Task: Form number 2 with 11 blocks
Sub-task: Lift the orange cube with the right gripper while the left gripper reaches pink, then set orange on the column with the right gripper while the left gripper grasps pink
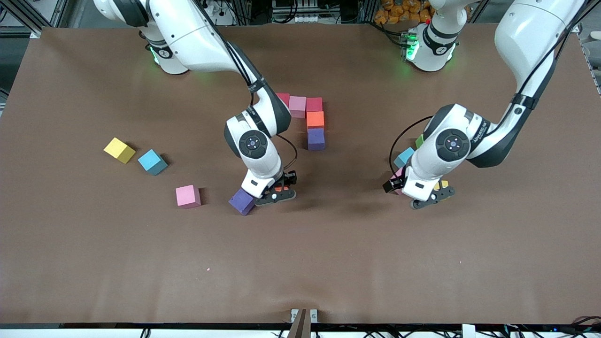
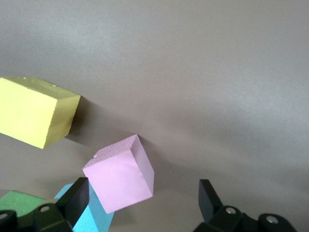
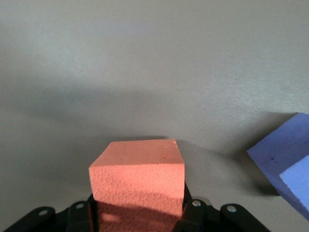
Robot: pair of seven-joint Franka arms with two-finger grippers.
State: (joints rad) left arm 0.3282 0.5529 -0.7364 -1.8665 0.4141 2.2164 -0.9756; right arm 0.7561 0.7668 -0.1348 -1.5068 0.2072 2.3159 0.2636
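My right gripper [image 1: 281, 191] is down at the table's middle, shut on an orange block [image 3: 137, 176]. A purple block [image 1: 242, 201] lies right beside it. A red [image 1: 283, 98], a pink [image 1: 297, 105] and a red block [image 1: 314, 104] form a row, with an orange [image 1: 315, 119] and a purple block [image 1: 316, 138] lined up below the last. My left gripper [image 1: 432, 193] stands open over a cluster: a pink block [image 2: 120, 174] partly between its fingers, a yellow one [image 2: 36, 111] and a light blue one [image 2: 89, 212].
A green cube [image 1: 419, 141] lies by the cluster under the left arm. Toward the right arm's end of the table lie a loose yellow block [image 1: 119, 149], a light blue block [image 1: 152, 162] and a pink block [image 1: 188, 196].
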